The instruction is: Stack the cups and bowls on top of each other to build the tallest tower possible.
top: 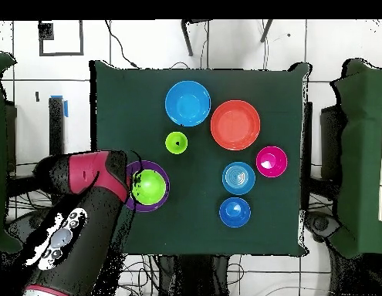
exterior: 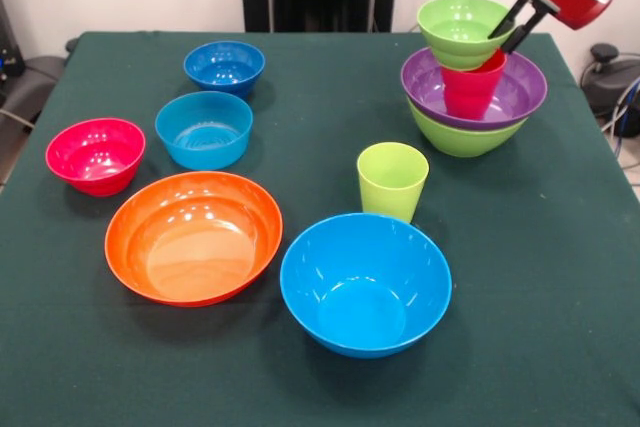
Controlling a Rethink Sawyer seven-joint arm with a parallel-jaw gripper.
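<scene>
Four pieces make up the tower at the far right of the counter: a large green bowl, a purple bowl, a red cup and a small green bowl on top. The gripper has its jaws clamped over that top bowl's rim. Left of the tower stand a green cup, a large blue bowl and an orange bowl.

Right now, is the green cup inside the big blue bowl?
No, the green cup stands on the table just behind the big blue bowl.
</scene>
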